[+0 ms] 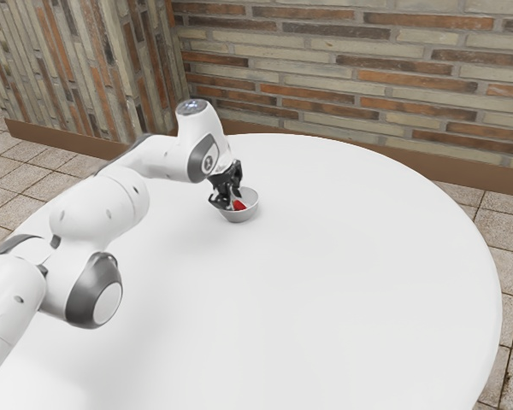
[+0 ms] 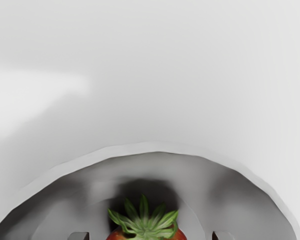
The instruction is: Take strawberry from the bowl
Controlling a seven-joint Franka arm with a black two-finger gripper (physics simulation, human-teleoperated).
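One black gripper (image 1: 228, 202) hangs over the pale bowl (image 1: 241, 217), from where I stand, with its two fingers spread apart. Down between its fingertips, a gap on either side, the red strawberry (image 2: 146, 233) lies inside the bowl, green leaves (image 2: 144, 219) on show, and beneath it all is the round white table (image 1: 325, 299)
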